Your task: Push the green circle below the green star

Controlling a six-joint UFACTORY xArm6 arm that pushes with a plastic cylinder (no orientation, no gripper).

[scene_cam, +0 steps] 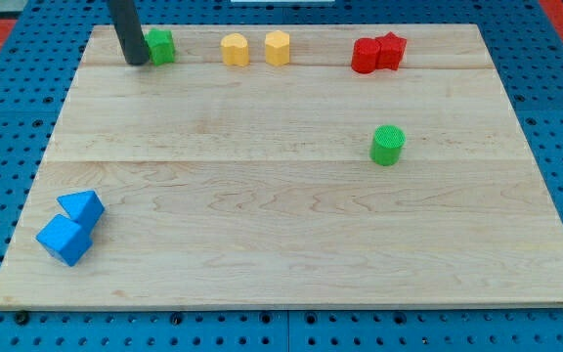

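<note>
The green circle point(387, 145) is a short green cylinder standing alone on the wooden board, right of centre. The green star point(161, 45) sits near the view's top left, partly hidden by my rod. My tip point(137, 61) rests on the board right against the star's left side, far to the left of and above the green circle.
Two yellow blocks point(235, 49) point(278, 47) stand side by side at the view's top centre. Two red blocks point(365, 56) point(391, 49) touch each other at the top right. A blue triangle point(83, 207) and a blue cube point(64, 241) touch at the bottom left. The board point(281, 225) lies on a blue pegboard.
</note>
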